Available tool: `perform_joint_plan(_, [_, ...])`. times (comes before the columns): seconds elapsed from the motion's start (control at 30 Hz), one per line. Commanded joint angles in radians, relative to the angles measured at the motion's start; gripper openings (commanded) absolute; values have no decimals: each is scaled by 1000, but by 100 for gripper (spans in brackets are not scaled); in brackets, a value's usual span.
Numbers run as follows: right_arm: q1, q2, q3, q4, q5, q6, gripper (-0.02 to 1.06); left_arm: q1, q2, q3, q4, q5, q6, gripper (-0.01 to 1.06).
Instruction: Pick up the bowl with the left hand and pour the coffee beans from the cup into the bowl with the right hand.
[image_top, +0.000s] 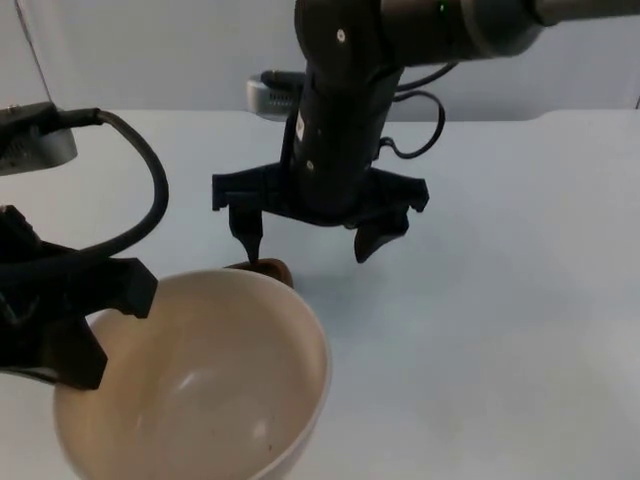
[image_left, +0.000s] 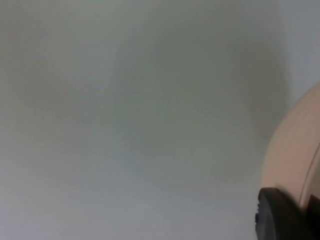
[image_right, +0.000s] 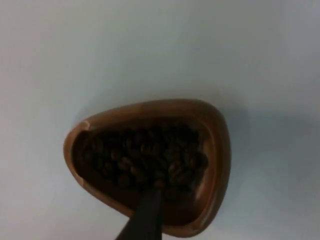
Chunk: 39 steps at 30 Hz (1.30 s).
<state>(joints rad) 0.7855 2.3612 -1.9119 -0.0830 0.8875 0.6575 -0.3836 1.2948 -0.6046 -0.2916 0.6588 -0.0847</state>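
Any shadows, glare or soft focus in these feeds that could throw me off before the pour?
Top view: the bowl, held up by the left gripper, looms large near the camera and hides most of the brown cup; a soft highlight sits inside it. Left wrist view: a broad dim shadow on the table. Right wrist view: the coffee beans look soft; the cup casts a faint shadow.

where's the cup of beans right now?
The brown cup of coffee beans sits on the white table, just behind the raised bowl in the top view, directly under the open right gripper.
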Motion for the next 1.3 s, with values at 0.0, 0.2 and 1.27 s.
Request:
perform_joint_plan(0.0, [6,9,-13,6,-13,-11,86,1,-9,2,-18,-9,1,0])
perform_joint_plan(0.2, [6,36,-22,15,-24,-11,85,1,-9,2,-22,-11,1,0])
perform_joint_plan(1.27, [-11,129,-38,34,-79,-11,70,1,-9,2,-37,-13,1,0])
